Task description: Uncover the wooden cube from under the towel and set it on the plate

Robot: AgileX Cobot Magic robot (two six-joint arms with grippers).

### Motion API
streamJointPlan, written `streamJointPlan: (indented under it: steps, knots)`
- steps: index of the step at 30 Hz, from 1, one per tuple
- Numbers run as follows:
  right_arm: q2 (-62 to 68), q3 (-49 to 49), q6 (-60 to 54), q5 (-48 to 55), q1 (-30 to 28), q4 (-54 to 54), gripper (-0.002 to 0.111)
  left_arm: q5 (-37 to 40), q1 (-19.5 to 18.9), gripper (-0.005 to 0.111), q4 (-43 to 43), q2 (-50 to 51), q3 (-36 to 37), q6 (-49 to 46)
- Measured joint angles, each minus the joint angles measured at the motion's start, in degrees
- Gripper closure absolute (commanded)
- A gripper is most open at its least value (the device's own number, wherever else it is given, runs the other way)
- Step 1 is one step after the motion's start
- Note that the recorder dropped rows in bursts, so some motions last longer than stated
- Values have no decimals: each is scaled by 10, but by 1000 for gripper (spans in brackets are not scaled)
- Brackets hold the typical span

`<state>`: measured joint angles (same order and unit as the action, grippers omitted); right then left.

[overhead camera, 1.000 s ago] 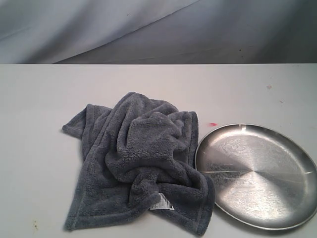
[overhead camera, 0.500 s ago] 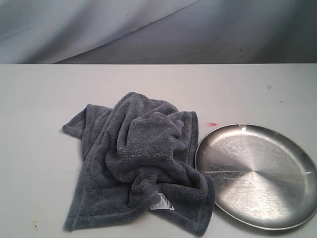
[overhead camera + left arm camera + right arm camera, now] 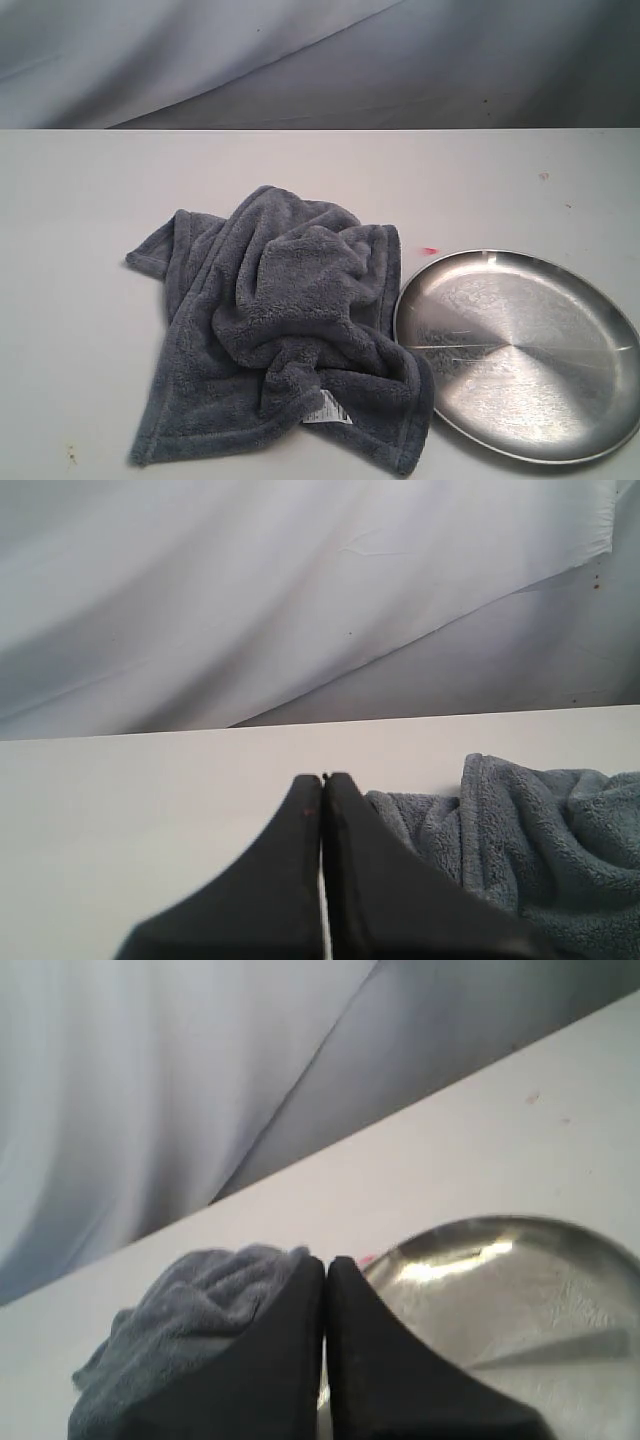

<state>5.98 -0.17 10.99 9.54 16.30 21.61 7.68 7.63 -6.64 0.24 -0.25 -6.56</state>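
A dark grey fluffy towel (image 3: 285, 330) lies crumpled on the white table, its white care tag (image 3: 327, 409) near the front. The wooden cube is hidden; no part of it shows. Right of the towel sits the shiny silver plate (image 3: 530, 400), bare, its rim touching the towel's edge. Neither gripper appears in the exterior view. In the left wrist view my left gripper (image 3: 323, 780) is shut on nothing, with the towel (image 3: 540, 830) beside it. My right gripper (image 3: 326, 1262) is shut and empty too, with the towel (image 3: 190, 1300) on one side and the plate (image 3: 520, 1290) on the other.
A small red mark (image 3: 430, 250) sits on the table behind the plate. A pale cloth backdrop (image 3: 200, 60) hangs behind the table's far edge. Bare tabletop (image 3: 70, 350) stretches left of the towel and behind it.
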Motion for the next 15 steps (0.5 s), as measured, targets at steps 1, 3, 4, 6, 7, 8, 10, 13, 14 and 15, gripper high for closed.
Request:
streamJointPlan:
  steps: [1, 3, 4, 6, 7, 8, 10, 13, 14, 15]
  knots:
    - [16, 0, -6, 0, 13, 2, 108, 0, 0, 107, 0, 0, 0, 0]
    - [46, 0, -10, -7, 38, 5, 108, 0, 0, 107, 0, 0, 0, 0]
    - [64, 0, -11, -13, 50, 6, 108, 0, 0, 107, 0, 0, 0, 0]
    - [98, 0, -14, -32, 68, 6, 108, 0, 0, 107, 0, 0, 0, 0]
    - [118, 0, -14, -40, 78, 6, 108, 0, 0, 107, 0, 0, 0, 0]
    - [139, -3, -16, -42, 86, 4, 108, 0, 0, 107, 0, 0, 0, 0]
    - [185, -17, -18, -42, 100, -11, 108, 0, 0, 107, 0, 0, 0, 0]
    - [256, -62, -19, -38, 115, -39, 108, 0, 0, 107, 0, 0, 0, 0]
    - [283, -81, -19, -35, 116, -47, 108, 0, 0, 107, 0, 0, 0, 0]
    - [305, -99, -19, -32, 117, -52, 108, 0, 0, 107, 0, 0, 0, 0]
